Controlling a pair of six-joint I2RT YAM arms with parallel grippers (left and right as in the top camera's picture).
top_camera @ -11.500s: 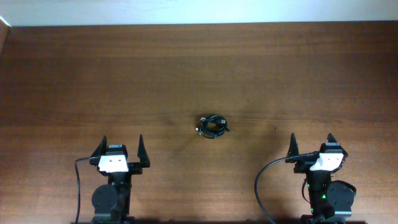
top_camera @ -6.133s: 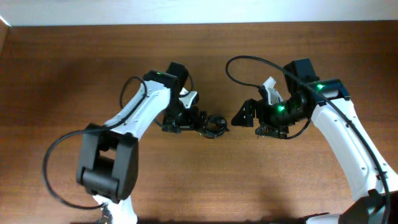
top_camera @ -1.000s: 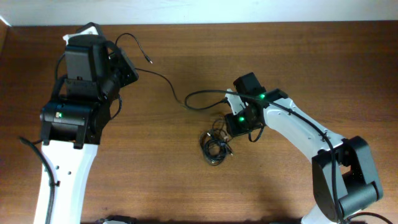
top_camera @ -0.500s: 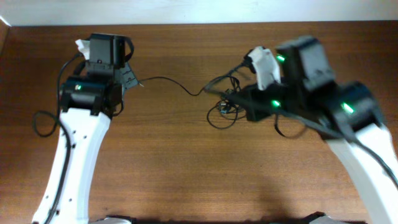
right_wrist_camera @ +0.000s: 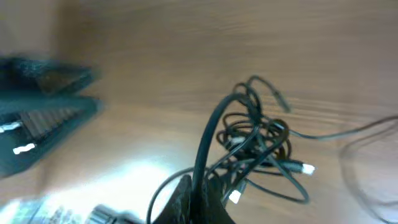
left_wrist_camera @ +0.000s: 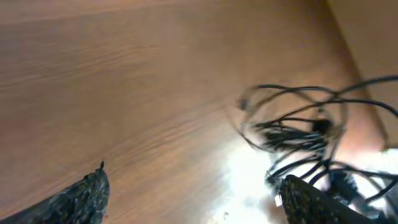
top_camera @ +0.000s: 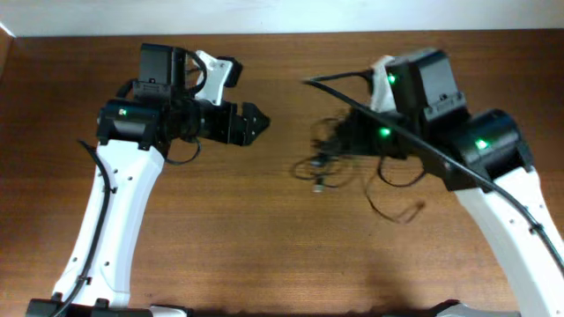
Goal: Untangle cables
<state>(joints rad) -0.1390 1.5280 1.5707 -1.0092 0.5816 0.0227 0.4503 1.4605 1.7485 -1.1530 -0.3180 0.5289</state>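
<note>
Two white-and-black robot arms reach in over the brown wooden surface (top_camera: 264,255) from opposite sides. The tangle of thin black cables (top_camera: 328,157) with small plug ends hangs right of centre, just in front of the right arm's fingers (top_camera: 351,141). One loose strand (top_camera: 397,211) trails away from it toward the right and curls in the air above the wood. In the right wrist view the right fingers (right_wrist_camera: 196,200) are pinched together on a cord of the tangle (right_wrist_camera: 255,146). That cord rises from them in a dark arc into the looped mass, where pale plug tips (right_wrist_camera: 306,168) stick out. The tangle hangs in the air, clear of the wood. The left arm's fingers (top_camera: 254,121) point toward the tangle from the left, apart from it, with bare wood between. In the left wrist view they (left_wrist_camera: 84,198) stand spread wide with nothing between them, and the blurred loops of the cables (left_wrist_camera: 298,134) show ahead, nearer the finger on the right of that view.
</note>
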